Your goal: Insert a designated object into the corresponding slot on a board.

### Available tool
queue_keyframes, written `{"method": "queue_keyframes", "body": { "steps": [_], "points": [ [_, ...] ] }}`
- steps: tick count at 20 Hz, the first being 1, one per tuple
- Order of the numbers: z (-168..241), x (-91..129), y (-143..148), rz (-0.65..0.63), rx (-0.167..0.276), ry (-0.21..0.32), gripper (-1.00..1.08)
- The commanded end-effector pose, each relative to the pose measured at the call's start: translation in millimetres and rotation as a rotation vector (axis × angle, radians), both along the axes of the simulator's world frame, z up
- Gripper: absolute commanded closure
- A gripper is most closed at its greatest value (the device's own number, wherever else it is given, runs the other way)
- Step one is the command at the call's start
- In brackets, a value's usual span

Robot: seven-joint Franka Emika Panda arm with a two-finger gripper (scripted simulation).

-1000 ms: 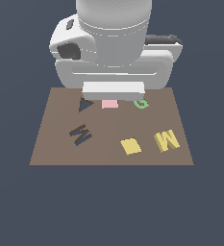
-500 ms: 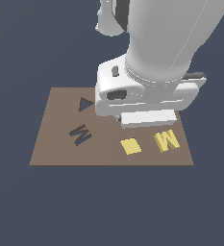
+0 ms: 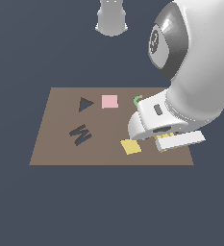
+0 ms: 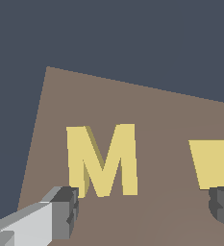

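In the wrist view the object, a thick yellow M block [image 4: 104,161], lies flat on the brown board [image 4: 147,110]. My gripper [image 4: 144,209] hangs open above the board, its two dark fingertips [image 4: 68,209] spread wider than the M and just short of it. Nothing is held. In the exterior view the arm's white hand [image 3: 156,122] covers the M on the board's [image 3: 56,144] right side. The slot [image 3: 80,134], a dark M-shaped recess, sits on the board's left side, far from the gripper.
A flat yellow square [image 3: 130,146] lies beside the hand and also shows in the wrist view as the yellow square [image 4: 214,163]. Toward the back of the board are a dark triangular recess [image 3: 86,104], a pink square [image 3: 109,101] and a partly hidden green G [image 3: 137,100].
The arm has swung from the back of the board forward and to the exterior view's right, now covering the yellow M. The board's shapes have not moved.
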State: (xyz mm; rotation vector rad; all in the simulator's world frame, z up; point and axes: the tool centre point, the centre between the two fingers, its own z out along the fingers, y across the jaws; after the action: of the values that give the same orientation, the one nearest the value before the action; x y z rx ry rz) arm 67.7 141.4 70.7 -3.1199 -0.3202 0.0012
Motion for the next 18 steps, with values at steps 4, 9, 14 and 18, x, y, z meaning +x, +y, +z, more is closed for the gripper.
{"method": "queue_keyframes", "body": {
  "steps": [4,9,14,18],
  "points": [
    [-16,8,22,0.038,-0.004,-0.001,-0.92],
    [-22,10,31,0.053,-0.005,-0.002,-0.92],
    [-21,10,30,0.052,-0.005,-0.001,-0.92],
    [-23,10,31,0.053,-0.005,-0.001,-0.92]
  ]
}}
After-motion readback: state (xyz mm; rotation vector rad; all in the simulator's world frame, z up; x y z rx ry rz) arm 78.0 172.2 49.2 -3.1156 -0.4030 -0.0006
